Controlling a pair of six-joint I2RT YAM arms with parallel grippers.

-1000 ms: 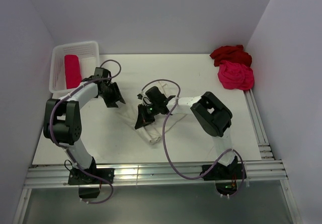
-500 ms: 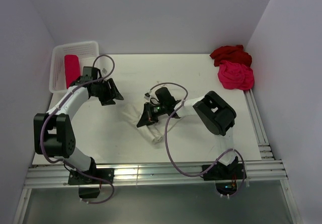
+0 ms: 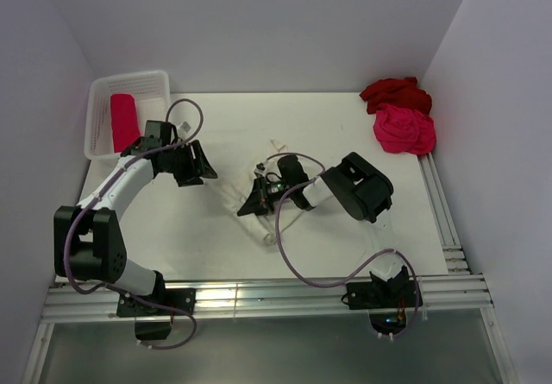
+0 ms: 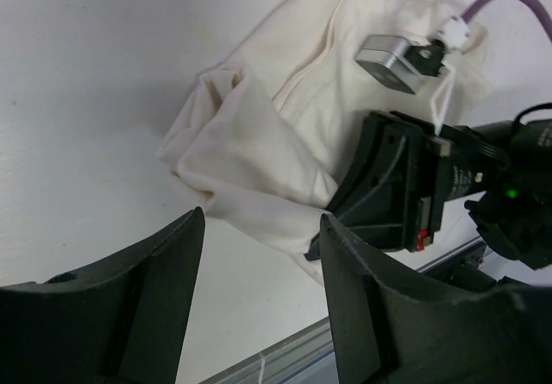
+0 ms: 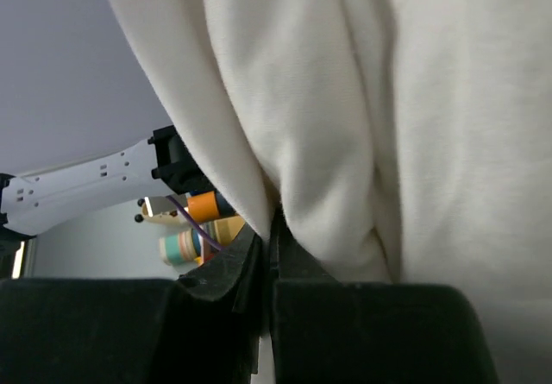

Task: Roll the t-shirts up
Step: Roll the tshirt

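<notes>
Right wrist view: right gripper [image 5: 269, 233] pinched tight on a fold of cream shirt [image 5: 388, 99] at mid-table, probably to anchor the roll's start. Listed alongside: left gripper [image 4: 259, 229], jaws wide and empty, hovering just beside the cloth, seemingly to assist. Also, rolled shirt [image 3: 123, 121] in basket [image 3: 129, 80].

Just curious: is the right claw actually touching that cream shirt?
Touching. The right wrist view shows the right gripper closed on a fold of the cream-white t-shirt.

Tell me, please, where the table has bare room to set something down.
The far middle strip between the basket and the dark red t-shirt is bare. The centre is crowded: cream t-shirt in the right gripper, left gripper beside it.
</notes>
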